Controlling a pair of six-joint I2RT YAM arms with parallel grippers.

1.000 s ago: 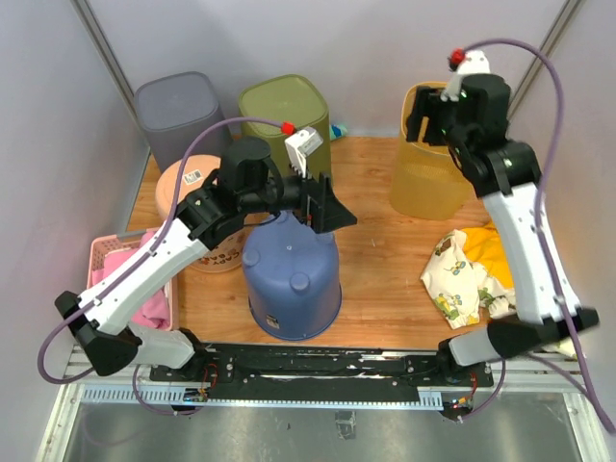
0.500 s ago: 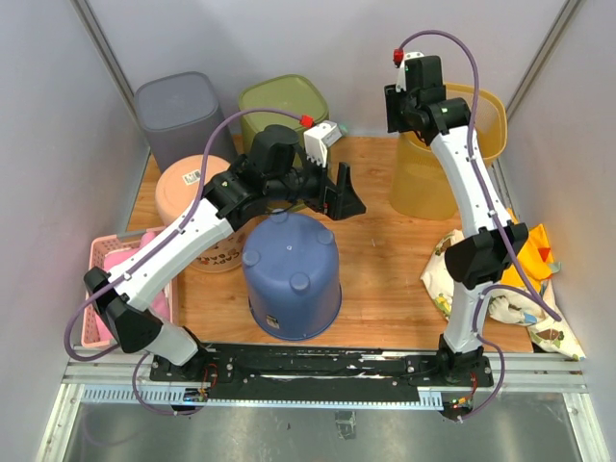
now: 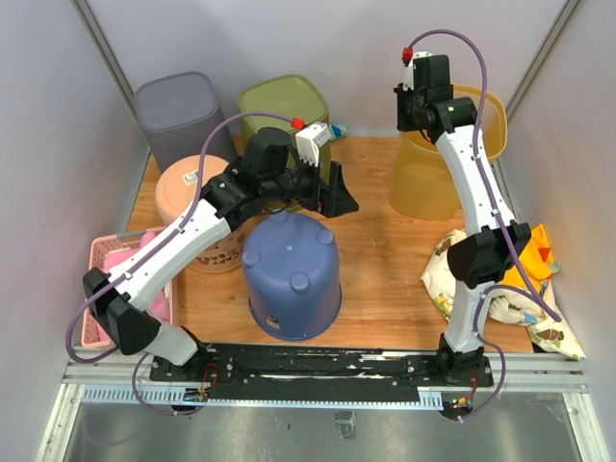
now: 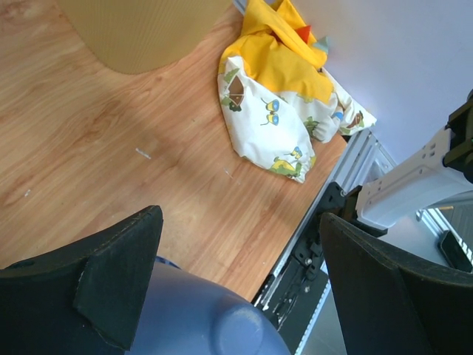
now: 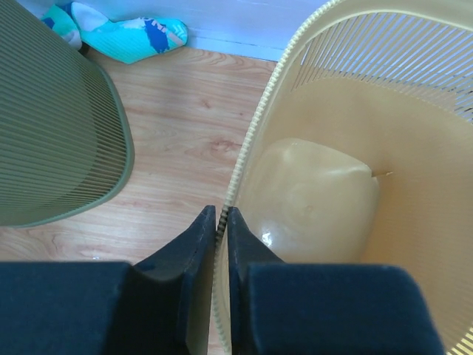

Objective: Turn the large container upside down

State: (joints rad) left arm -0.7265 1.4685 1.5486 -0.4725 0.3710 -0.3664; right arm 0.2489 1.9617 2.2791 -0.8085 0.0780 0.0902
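The large container [image 3: 431, 185] is a yellow ribbed bin standing upright, mouth up, at the back right of the table. My right gripper [image 3: 416, 123] is at its left rim, and in the right wrist view the gripper [image 5: 220, 211] is shut on the container's thin ribbed rim [image 5: 251, 140], one finger outside and one inside. An overturned blue bin [image 3: 292, 274] sits bottom up in the middle. My left gripper [image 3: 337, 192] hovers open just above its far edge; in the left wrist view the gripper [image 4: 240, 218] holds nothing and the blue bin [image 4: 199, 318] shows below.
A green bin [image 3: 284, 106] and a grey bin [image 3: 178, 111] stand at the back left, with a peach bucket [image 3: 188, 188] and a pink basket [image 3: 101, 255] on the left. Patterned and yellow cloth [image 3: 472, 265] lies front right. A teal cloth [image 5: 126, 37] lies by the back wall.
The right gripper has come to the yellow container's left rim and closed on it. The left gripper stayed open, shifting only slightly above the blue bin.
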